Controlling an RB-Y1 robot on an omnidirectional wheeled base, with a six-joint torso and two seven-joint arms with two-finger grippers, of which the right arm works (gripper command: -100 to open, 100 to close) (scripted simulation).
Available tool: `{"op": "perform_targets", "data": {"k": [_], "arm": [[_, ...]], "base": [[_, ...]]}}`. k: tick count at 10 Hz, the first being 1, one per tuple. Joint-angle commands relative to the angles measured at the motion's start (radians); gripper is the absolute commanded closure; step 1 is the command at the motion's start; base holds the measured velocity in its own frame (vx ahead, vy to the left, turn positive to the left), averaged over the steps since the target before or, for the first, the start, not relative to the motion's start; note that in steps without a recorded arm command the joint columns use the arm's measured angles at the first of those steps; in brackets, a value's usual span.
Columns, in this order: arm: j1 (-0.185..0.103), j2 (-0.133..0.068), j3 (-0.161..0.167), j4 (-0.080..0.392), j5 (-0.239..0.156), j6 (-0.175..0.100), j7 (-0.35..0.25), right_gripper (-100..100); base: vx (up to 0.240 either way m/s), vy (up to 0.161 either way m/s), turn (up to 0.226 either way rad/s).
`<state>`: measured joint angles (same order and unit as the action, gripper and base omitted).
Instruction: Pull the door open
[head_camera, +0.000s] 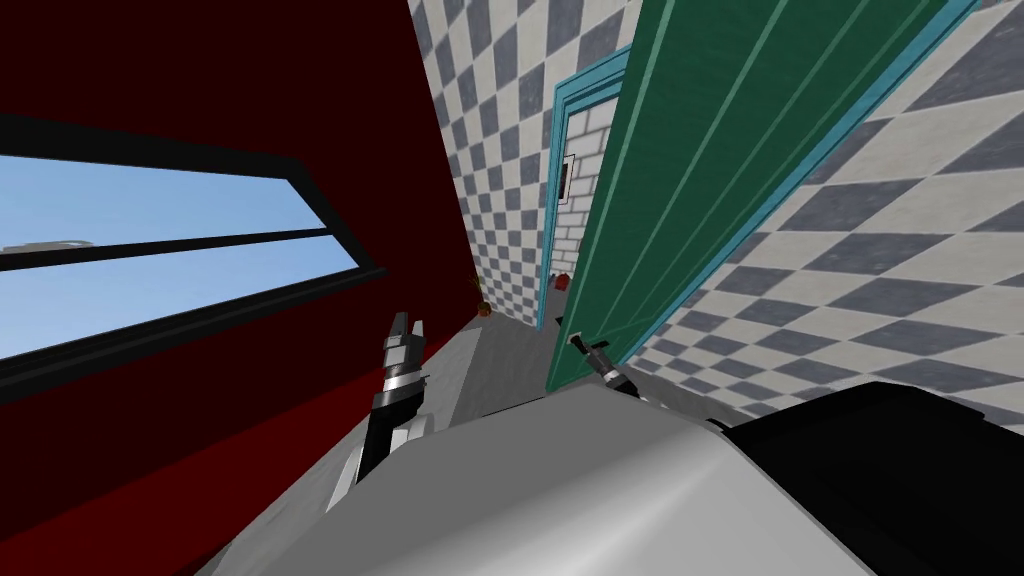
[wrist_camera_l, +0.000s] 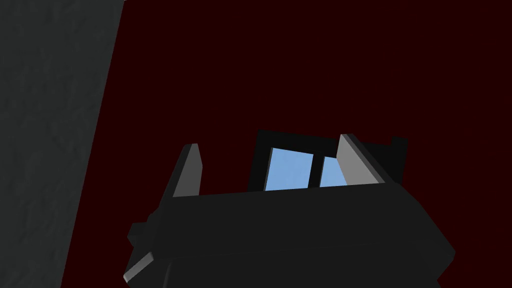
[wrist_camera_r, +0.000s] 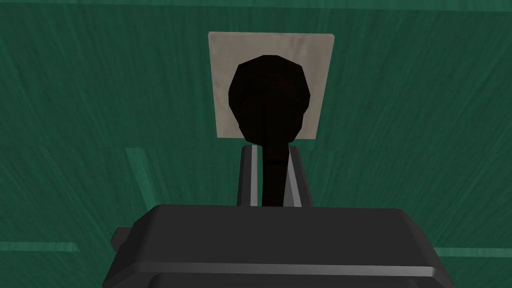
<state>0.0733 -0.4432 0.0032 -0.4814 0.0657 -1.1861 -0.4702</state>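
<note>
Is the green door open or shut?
Open, partly: the door stands away from its teal frame, a brick wall showing through the gap. The right gripper holds the handle.

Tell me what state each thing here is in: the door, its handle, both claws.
Green door: partly open, swung out of its teal frame.
Dark handle: clamped, on its grey plate.
Right gripper: shut on the handle.
Left gripper: open, holding nothing, facing the red wall.

Head cam's pitched steeply down toward the door (head_camera: 700, 150); right wrist cam hugs its handle (wrist_camera_r: 270, 100); left one faces the wall (wrist_camera_l: 300, 60).
</note>
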Motion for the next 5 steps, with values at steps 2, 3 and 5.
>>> {"op": "perform_targets", "data": {"k": [2, 3, 5], "arm": [[0.004, -0.014, 0.0, 0.023, 0.002, -0.041, -0.01, 100], [0.009, -0.018, 0.001, 0.027, 0.004, -0.052, -0.014, 100], [0.01, -0.018, 0.002, 0.022, 0.005, -0.054, -0.015, 100]], "base": [[-0.085, -0.044, 0.128], [-0.179, -0.072, 0.153], [-0.125, -0.048, 0.072]]}}
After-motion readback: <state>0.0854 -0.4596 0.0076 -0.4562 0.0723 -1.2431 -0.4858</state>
